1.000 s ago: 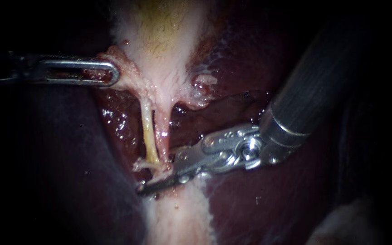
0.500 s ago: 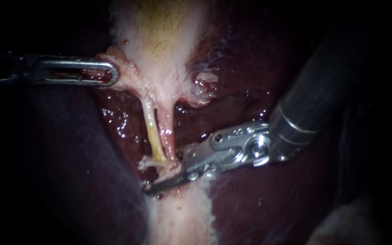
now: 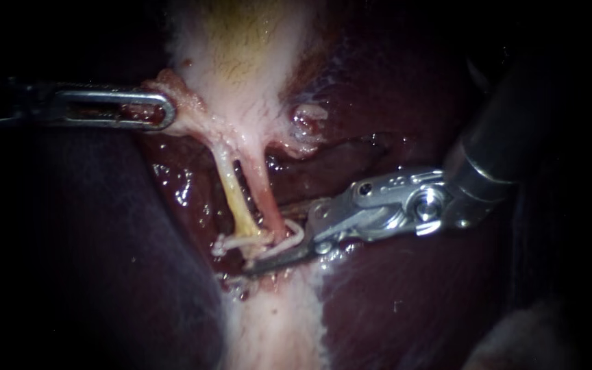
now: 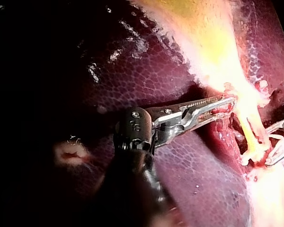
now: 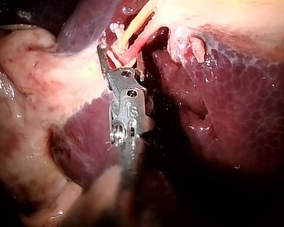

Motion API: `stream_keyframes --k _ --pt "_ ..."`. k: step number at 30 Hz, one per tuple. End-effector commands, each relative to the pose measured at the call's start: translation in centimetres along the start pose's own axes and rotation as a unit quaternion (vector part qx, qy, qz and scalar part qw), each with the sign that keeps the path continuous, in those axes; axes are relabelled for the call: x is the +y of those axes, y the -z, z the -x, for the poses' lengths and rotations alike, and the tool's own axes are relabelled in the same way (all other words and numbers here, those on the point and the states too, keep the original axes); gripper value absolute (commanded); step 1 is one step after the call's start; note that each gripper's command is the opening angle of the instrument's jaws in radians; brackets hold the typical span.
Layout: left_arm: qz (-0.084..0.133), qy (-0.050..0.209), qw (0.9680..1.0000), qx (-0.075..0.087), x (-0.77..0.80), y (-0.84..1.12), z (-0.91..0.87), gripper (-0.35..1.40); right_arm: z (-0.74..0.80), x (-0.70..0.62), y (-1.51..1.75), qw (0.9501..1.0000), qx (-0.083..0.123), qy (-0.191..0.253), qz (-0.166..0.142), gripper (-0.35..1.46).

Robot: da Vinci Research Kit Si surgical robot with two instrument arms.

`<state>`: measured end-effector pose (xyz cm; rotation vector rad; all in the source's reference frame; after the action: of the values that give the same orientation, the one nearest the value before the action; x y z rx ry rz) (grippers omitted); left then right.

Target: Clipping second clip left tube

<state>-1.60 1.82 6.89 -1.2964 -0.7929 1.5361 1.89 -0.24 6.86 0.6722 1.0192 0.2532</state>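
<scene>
Silver left instrument is clamping pale gallbladder tissue upper left, while the steel right instrument's jaws, apparently parted, are sitting by the white clip on the thin yellowish left tube, lower centre, so any sideways tug is risking dislodging it.

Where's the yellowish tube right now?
Endoscope view, centre: the yellowish tube runs down from the gallbladder, left of the pink tube, ending beside the right instrument.

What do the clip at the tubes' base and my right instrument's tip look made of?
Clip: whitish, matte, thin loops; it looks like plastic, though that is not certain. Right instrument: metal with a polished silver finish, judging by the bright glints on its hinge; the lower jaw looks darker, probably from shadow.
</scene>
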Motion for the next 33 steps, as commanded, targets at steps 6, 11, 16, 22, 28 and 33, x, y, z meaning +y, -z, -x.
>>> stream_keyframes --k 6,11,16,22,28,33 --pt "0.001 0.000 1.0000 0.000 0.00 0.01 0.00 -0.35 0.01 0.01 0.20 1.0000 0.004 -0.002 0.004 0.48" --pt "0.001 0.000 1.0000 0.000 0.00 0.01 0.00 -0.35 -0.01 0.00 0.29 0.9999 0.009 -0.004 0.004 0.48" --pt "0.001 0.000 1.0000 0.000 0.00 0.02 0.00 -0.35 -0.03 0.00 0.36 0.9999 0.011 -0.005 0.007 0.48" --pt "0.001 0.000 1.0000 0.000 0.00 0.02 0.00 -0.35 -0.08 -0.03 0.45 0.9998 0.018 -0.007 0.006 0.48" --pt "0.001 0.000 1.0000 0.000 0.00 0.02 0.00 -0.35 -0.14 -0.13 0.42 0.9995 0.032 -0.008 0.002 0.49" --pt "0.001 0.000 1.0000 -0.001 -0.01 0.02 0.00 -0.35 -0.20 -0.19 0.39 0.9993 0.036 -0.009 0.002 0.49"
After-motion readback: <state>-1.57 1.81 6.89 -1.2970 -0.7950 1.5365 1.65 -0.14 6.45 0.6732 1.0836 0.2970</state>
